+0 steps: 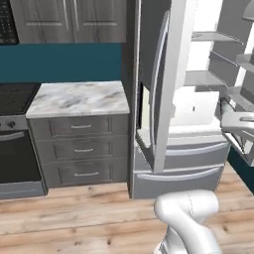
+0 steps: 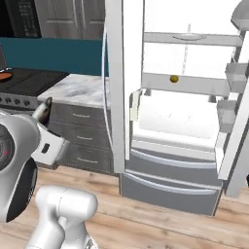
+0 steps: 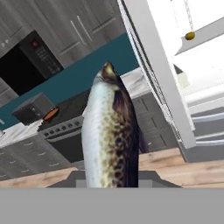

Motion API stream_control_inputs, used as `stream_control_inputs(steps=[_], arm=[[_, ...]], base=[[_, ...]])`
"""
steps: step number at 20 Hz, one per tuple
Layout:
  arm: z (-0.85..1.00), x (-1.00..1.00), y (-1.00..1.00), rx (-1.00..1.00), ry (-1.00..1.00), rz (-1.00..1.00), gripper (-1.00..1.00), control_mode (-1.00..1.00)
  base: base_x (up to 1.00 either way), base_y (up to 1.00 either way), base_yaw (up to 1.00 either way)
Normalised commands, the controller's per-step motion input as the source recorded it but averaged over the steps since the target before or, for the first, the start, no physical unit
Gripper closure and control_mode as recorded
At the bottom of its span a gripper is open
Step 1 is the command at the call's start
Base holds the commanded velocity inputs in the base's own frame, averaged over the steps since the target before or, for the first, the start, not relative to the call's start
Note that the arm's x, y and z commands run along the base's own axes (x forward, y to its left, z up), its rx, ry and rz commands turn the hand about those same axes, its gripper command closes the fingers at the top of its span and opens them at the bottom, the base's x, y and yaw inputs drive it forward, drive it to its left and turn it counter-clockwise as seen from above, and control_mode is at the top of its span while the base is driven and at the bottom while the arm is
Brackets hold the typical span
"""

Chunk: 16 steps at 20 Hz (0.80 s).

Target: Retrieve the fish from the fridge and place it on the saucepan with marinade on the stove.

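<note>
The gripper [image 2: 44, 113] is closed to a narrow gap on the fish [image 3: 110, 135], which stands up between the finger tips in the hand view, speckled and silvery on one flank and dark along the other, its pointed end uppermost. In the right base view the fish tip juts up and to the right out of the white hand, low at the left of the picture, well apart from the fridge [image 2: 180, 121]. The hand there is tilted, pointing up toward the marble table [image 2: 80, 90], with the arm's large rounded joint just beside it at the left edge. In the left base view the hand reaches in from the right edge, in front of the open fridge. The fridge doors stand open on a white interior with shelves; a small round yellowish item [image 2: 173, 78] rests on the middle shelf. The stove [image 2: 29, 85] sits to the left beyond the table, and the saucepan with marinade [image 2: 4, 76] lies on its far left, only its orange-brown inside showing at the right base view's edge. Grey drawers [image 1: 82, 149] run under the table.
</note>
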Motion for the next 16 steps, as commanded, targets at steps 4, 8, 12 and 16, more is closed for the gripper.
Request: stream_control_inputs(steps=[4, 8, 12, 16], arm=[[0.00, 0.00, 0.00, 0.00, 0.00, 0.00, 1.00, 1.00], [0.00, 0.00, 0.00, 0.00, 0.00, 0.00, 1.00, 1.00], [0.00, 0.00, 0.00, 0.00, 0.00, 0.00, 1.00, 1.00], [0.00, 0.00, 0.00, 0.00, 0.00, 0.00, 1.00, 1.00]], base=[[0.00, 1.00, -0.02], [0.00, 1.00, -0.02], [0.00, 1.00, -0.02], [0.04, 1.00, -0.02]])
